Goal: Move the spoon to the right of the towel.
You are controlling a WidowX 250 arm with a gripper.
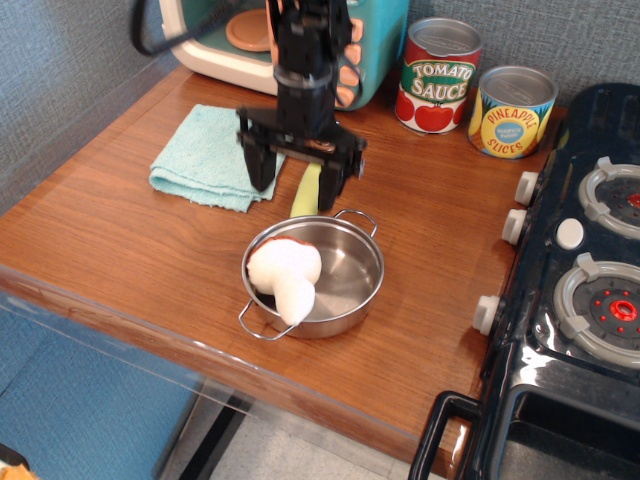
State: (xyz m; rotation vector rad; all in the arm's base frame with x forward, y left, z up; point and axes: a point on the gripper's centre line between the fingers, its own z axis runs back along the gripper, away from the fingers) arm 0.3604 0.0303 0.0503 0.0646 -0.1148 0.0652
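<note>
Spoon (306, 190) lay on the table (120, 230) just right of the towel (205, 155) (far of the pot (350, 275)), between the gripper's (296, 178) wide-spread fingers, which gripped nothing.

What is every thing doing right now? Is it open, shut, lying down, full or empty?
gripper: jaws open wide, one on each side of the spoon
spoon: lying on the table, right of the towel, not held
towel: folded, lying flat
pot: upright, holding a white toy
white toy: leaning inside the pot
tomato sauce can: upright
pineapple can: upright
</note>
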